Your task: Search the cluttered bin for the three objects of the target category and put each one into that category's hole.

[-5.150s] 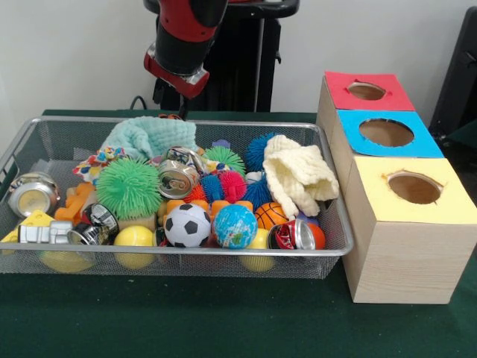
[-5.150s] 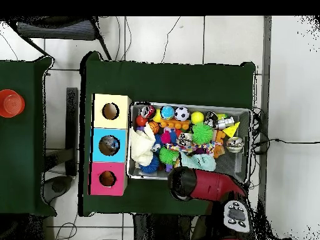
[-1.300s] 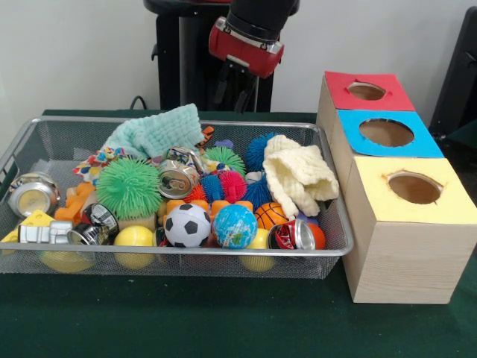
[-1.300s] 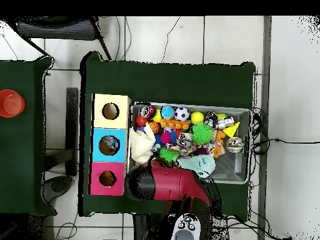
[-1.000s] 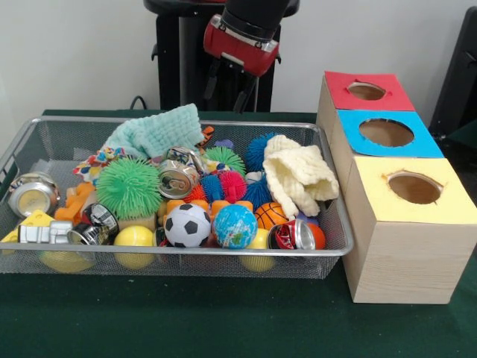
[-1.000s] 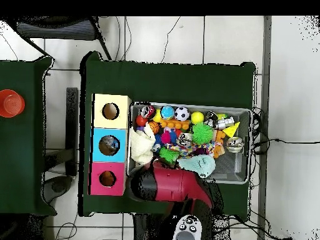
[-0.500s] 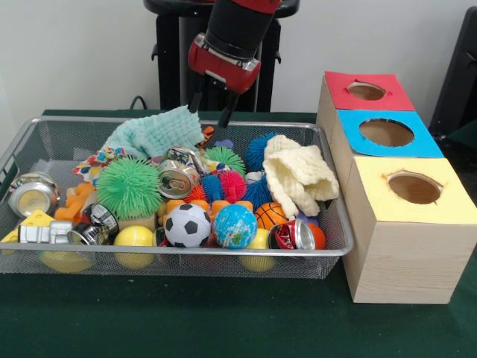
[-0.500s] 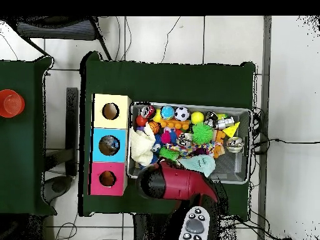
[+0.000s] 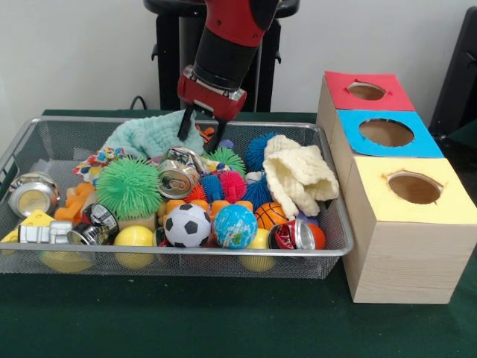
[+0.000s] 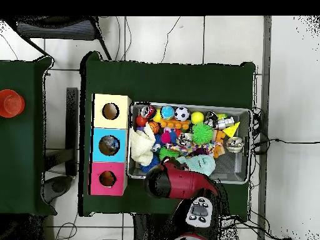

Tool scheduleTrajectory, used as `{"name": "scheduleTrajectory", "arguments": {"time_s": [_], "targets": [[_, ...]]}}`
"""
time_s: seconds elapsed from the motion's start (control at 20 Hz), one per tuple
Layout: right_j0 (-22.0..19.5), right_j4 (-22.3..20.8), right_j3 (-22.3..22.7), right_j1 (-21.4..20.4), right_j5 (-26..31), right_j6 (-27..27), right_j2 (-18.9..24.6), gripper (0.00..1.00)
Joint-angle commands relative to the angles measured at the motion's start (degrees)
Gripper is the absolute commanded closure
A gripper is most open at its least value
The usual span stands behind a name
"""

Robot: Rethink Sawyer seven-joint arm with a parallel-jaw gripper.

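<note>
Nearest the front camera, along the front wall of the wire bin (image 9: 223,257), lie a yellow ball (image 9: 134,237), a soccer ball (image 9: 187,224), a globe ball (image 9: 235,225) and a red can (image 9: 295,234). Behind them sit a green spiky ball (image 9: 130,186) and a dented can (image 9: 177,177); a cream cloth (image 9: 298,174) drapes toward the right wall. At the back, the gripper (image 9: 198,135) hangs with fingers parted, empty, over the teal cloth's (image 9: 153,136) right edge. Three boxes (image 9: 406,224) stand right of the bin.
</note>
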Motion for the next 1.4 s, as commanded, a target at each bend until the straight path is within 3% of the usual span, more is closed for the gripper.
{"name": "scheduleTrajectory", "arguments": {"time_s": [0.05, 0.4, 0.7, 0.75, 1.15, 1.4], "targets": [[-0.5, 4.5, 2.1, 4.0, -4.1, 12.9, 4.6, 0.0], [-0.3, 5.6, 3.5, 0.8, 1.1, 10.3, 4.1, 0.0], [2.0, 4.7, 1.5, 1.5, 4.3, 7.0, 1.4, 0.0], [2.5, 4.6, 1.3, 1.7, 4.1, 7.0, 0.8, 1.0], [3.9, 6.8, 3.6, -0.2, 1.7, 10.4, -1.0, 1.0], [0.6, 5.4, 1.8, -1.0, 3.5, 6.7, 0.4, 1.0]]}}
